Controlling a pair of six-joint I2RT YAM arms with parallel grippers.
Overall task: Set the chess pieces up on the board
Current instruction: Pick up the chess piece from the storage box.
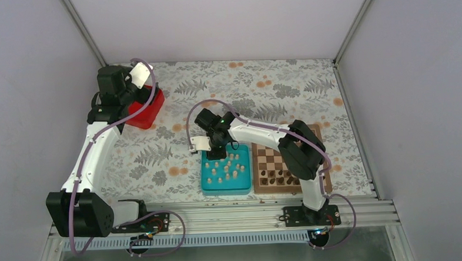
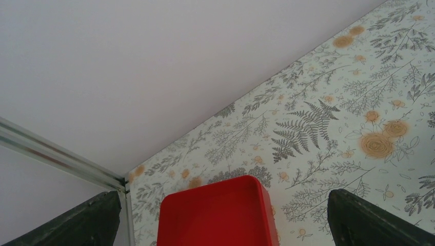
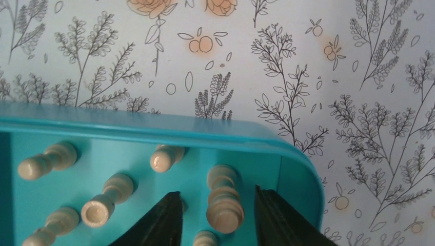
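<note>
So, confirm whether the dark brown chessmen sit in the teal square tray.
No, the dark chessmen stand on the checkered wooden board; the tray holds pale ones.

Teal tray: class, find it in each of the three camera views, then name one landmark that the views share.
Top external: teal tray at centre, just left of the chessboard.
Left wrist: not in it; a red bin shows instead.
Right wrist: its rim and corner fill the lower left, pale pieces inside.
Shared landmark: the floral tablecloth, in all three.

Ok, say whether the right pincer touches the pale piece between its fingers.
Apart: right wrist view shows teal tray between the pale chess piece and both fingers of the right pincer.
</note>
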